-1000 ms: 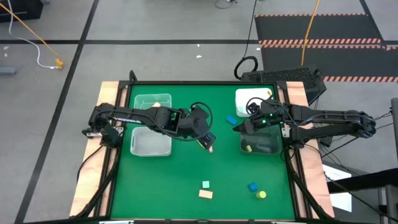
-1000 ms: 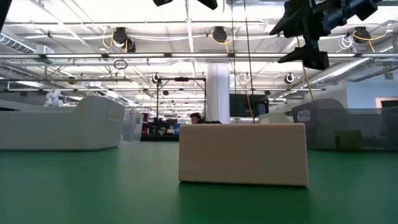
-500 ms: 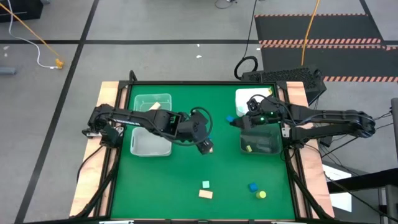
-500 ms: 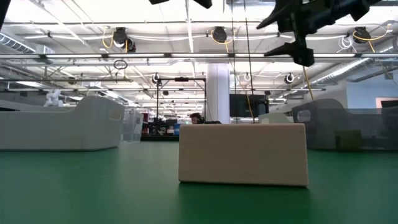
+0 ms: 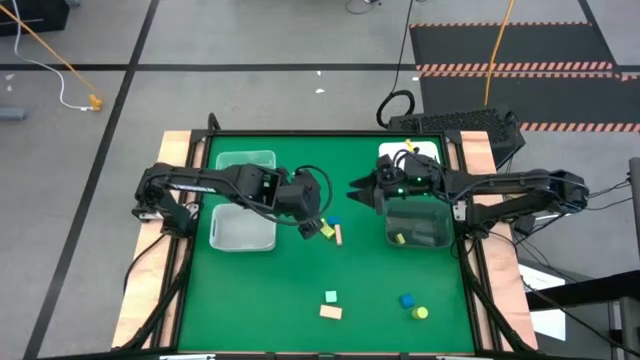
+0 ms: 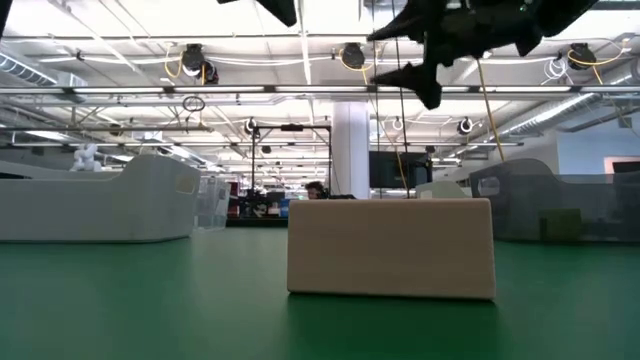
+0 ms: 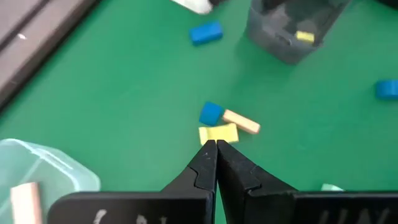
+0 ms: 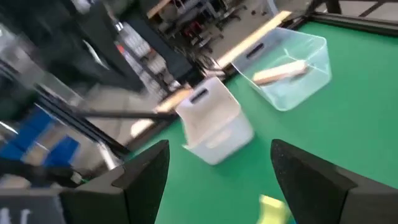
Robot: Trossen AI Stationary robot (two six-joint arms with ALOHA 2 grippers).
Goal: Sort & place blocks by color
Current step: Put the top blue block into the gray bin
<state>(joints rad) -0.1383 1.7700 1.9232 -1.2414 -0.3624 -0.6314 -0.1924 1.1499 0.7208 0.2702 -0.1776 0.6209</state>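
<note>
Your left gripper (image 7: 216,148) is sitting pinched shut and empty, hovering right by the yellow block (image 7: 218,133), with the blue cube (image 7: 211,114) and tan bar (image 7: 241,122) just beyond. Your right gripper (image 5: 362,190) is hanging wide open, empty, farther off.

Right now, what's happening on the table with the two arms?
Neither arm holds anything. The left gripper is shut, poised over a cluster at mid-table: a yellow block, a blue cube and a tan bar. The right gripper is open, above the mat beside the dark bin. More blocks wait along the near edge.
</note>
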